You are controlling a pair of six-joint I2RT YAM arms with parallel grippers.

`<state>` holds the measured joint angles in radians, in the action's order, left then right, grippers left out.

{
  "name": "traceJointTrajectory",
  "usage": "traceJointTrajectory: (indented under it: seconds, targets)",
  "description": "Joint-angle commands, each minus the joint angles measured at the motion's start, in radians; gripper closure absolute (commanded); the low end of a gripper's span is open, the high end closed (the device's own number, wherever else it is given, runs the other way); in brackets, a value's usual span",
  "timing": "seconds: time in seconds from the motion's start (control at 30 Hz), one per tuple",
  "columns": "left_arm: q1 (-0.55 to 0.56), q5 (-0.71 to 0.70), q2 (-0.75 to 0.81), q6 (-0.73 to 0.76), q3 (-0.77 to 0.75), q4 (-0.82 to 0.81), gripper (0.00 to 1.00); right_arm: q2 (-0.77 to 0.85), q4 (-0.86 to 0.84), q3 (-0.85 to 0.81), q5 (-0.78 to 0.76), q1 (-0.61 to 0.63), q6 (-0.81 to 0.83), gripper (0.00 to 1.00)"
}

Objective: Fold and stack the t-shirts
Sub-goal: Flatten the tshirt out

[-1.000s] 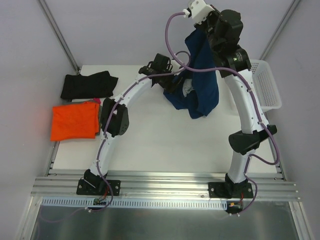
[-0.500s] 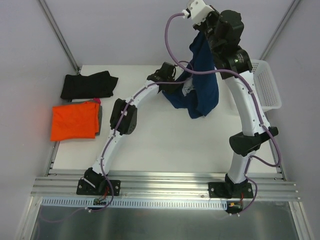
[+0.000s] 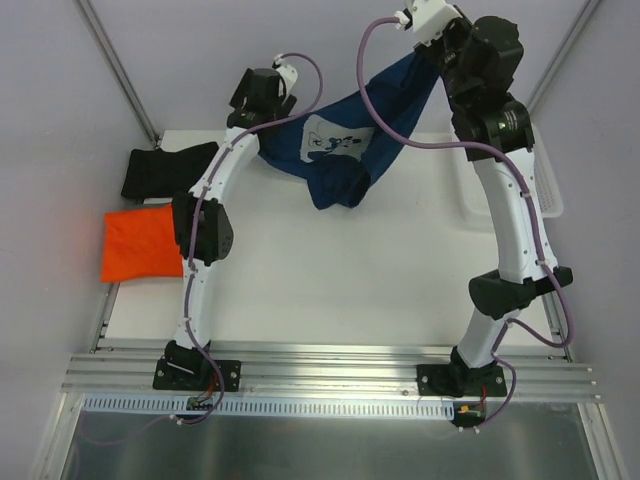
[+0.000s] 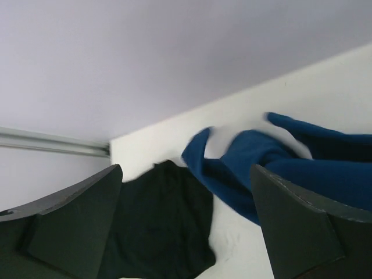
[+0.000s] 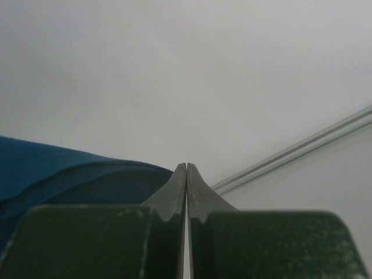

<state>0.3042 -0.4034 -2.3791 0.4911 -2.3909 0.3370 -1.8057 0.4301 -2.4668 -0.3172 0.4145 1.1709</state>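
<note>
Fingers first: your left gripper [image 4: 186,170] stands with its jaws spread wide. The navy t-shirt [image 3: 335,185] runs in as a blurred fold against the finger on the right of its wrist view. You cannot tell whether that finger hooks the cloth.

Your right gripper [image 5: 186,167] has its fingers pressed flat together. Navy cloth comes out just beside them, so it is pinching an edge of the shirt.

Between the two pairs of fingers the shirt hangs in the air as a sagging band. Its white print [image 3: 335,140] faces the overhead camera, and a bunched part droops lowest, about midway between them, over the white table [image 3: 330,270].

Below and beyond the left fingers, the black t-shirt [image 4: 157,226] lies crumpled on the table. Farther from those fingers, toward the left arm's base, the orange t-shirt [image 3: 140,245] lies flat at the table's edge near the black one, partly hidden by the arm.
</note>
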Motion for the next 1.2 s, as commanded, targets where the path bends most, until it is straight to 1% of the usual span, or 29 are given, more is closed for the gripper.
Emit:
traceJointTrajectory:
  seconds: [0.0,0.1,0.2,0.27,0.33,0.37,0.43,0.47,0.5,0.53,0.57,0.6,0.63,0.67,0.7,0.77,0.8,0.87,0.9,0.93,0.97,1.0,1.03,1.1,1.13,1.17]
  targets:
    - [0.056,-0.014,0.245,0.043,0.022,-0.05,0.07,0.115,-0.031,-0.001,-0.031,-0.028,-0.004,0.99]
    - [0.058,-0.008,0.326,0.03,0.047,-0.05,0.07,0.143,-0.014,0.025,-0.026,-0.042,-0.019,0.99]
    - [0.059,-0.025,0.35,0.047,0.024,-0.05,0.06,0.166,-0.016,0.043,-0.026,-0.049,-0.014,0.99]
    - [0.056,-0.017,0.357,0.069,0.039,-0.05,0.04,0.18,-0.011,0.054,-0.017,-0.052,-0.02,0.99]
    - [0.058,0.021,0.366,0.084,0.091,-0.049,0.04,0.199,0.028,0.077,0.009,-0.052,-0.04,0.99]
    - [0.064,0.073,0.376,0.084,0.164,-0.047,0.04,0.21,0.042,0.098,0.018,-0.051,-0.05,1.0]
    - [0.079,0.132,0.377,0.095,0.232,-0.032,0.04,0.247,0.075,0.169,0.029,-0.052,-0.074,0.99]
    - [0.082,0.161,0.373,0.08,0.29,-0.021,0.04,0.264,0.081,0.246,0.029,-0.054,-0.089,1.0]
    - [0.082,0.272,0.37,0.057,0.311,-0.006,0.03,0.276,0.105,0.281,0.038,-0.056,-0.129,0.99]
    - [0.078,0.32,0.363,-0.013,0.326,0.0,0.04,0.287,0.12,0.311,0.068,-0.063,-0.152,0.99]
    - [0.073,0.371,0.336,-0.064,0.319,0.034,0.04,0.31,0.131,0.386,0.081,-0.066,-0.172,0.99]
    - [0.066,0.479,0.316,-0.122,0.294,0.066,0.07,0.315,0.166,0.416,0.099,-0.068,-0.186,0.99]
    - [0.053,0.539,0.296,-0.231,0.264,0.094,0.08,0.316,0.186,0.443,0.133,-0.066,-0.195,0.99]
    - [0.05,0.572,0.266,-0.277,0.215,0.123,0.09,0.315,0.196,0.478,0.147,-0.065,-0.209,1.0]
    - [0.05,0.59,0.262,-0.343,0.211,0.132,0.09,0.306,0.196,0.483,0.155,-0.065,-0.223,0.99]
    - [0.053,0.578,0.276,-0.379,0.217,0.131,0.09,0.248,0.208,0.456,0.185,-0.062,-0.238,1.0]
    - [0.052,0.551,0.284,-0.411,0.222,0.131,0.09,0.218,0.21,0.39,0.191,-0.062,-0.247,1.0]
    - [0.024,0.479,0.313,-0.424,0.229,0.131,0.1,0.157,0.219,0.301,0.214,-0.045,-0.281,0.99]
    - [0.012,0.439,0.325,-0.43,0.23,0.131,0.11,0.102,0.222,0.222,0.222,-0.031,-0.29,1.0]
    - [-0.002,0.331,0.334,-0.431,0.228,0.126,0.11,0.074,0.219,0.186,0.231,0.015,-0.292,1.0]
    - [-0.042,0.298,0.368,-0.425,0.226,0.122,0.1,0.053,0.211,0.163,0.234,0.045,-0.277,1.0]
    - [-0.063,0.275,0.386,-0.416,0.228,0.117,0.1,0.037,0.19,0.142,0.242,0.081,-0.272,0.99]
    - [-0.092,0.25,0.408,-0.416,0.231,0.106,0.09,-0.001,0.177,0.074,0.26,0.152,-0.275,0.99]
    - [-0.18,0.212,0.472,-0.434,0.245,0.1,0.09,-0.033,0.133,-0.01,0.294,0.226,-0.293,1.0]
    - [-0.209,0.212,0.509,-0.436,0.252,0.099,0.09,-0.047,0.109,-0.07,0.309,0.304,-0.287,0.99]
    - [-0.233,0.216,0.524,-0.436,0.272,0.096,0.09,-0.04,0.022,-0.079,0.31,0.341,-0.275,1.0]
